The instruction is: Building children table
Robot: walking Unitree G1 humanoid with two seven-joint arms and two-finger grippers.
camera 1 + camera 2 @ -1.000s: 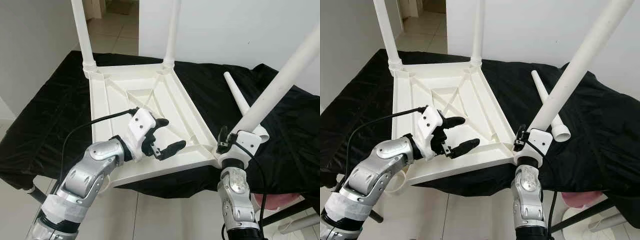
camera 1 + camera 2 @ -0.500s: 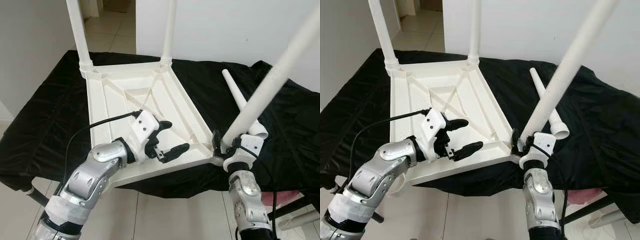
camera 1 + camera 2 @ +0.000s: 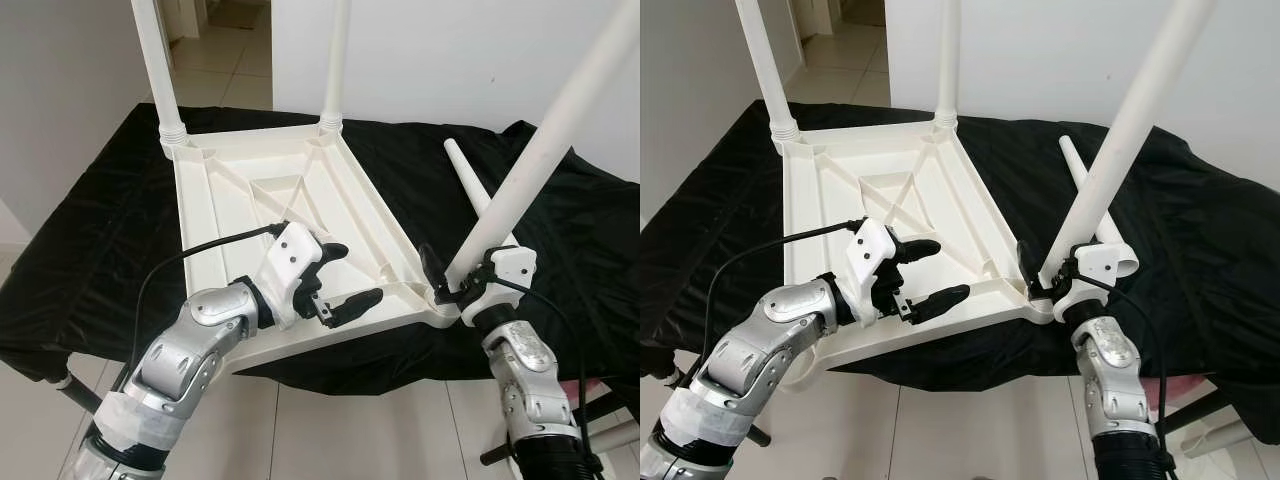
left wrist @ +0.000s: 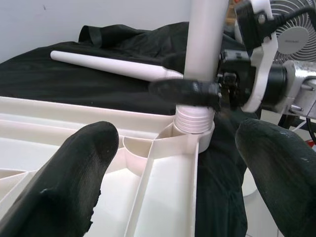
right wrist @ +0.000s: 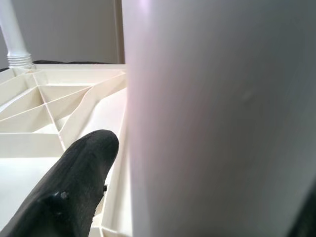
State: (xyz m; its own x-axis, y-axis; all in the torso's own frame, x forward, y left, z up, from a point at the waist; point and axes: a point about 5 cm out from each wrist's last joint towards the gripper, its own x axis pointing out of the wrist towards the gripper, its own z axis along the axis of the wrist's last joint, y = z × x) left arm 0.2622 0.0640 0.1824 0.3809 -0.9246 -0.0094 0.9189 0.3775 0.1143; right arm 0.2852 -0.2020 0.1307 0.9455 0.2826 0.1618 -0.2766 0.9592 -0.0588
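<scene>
Black cloth [image 3: 120,220] carries the upturned white plastic tabletop [image 3: 290,200]; right gripper [image 3: 447,278] clamps a white leg [image 3: 545,150] into its corner socket, while left gripper [image 3: 340,275], open and empty, hovers nearby to steady.

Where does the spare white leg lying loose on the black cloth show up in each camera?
Left eye view: the loose leg lies on the black cloth, right of the upturned tabletop.
Right eye view: same place, partly behind the leg held by the right gripper.
Left wrist view: lying flat in the background.
Right wrist view: not in it.
Shared landmark: the held leg.
</scene>
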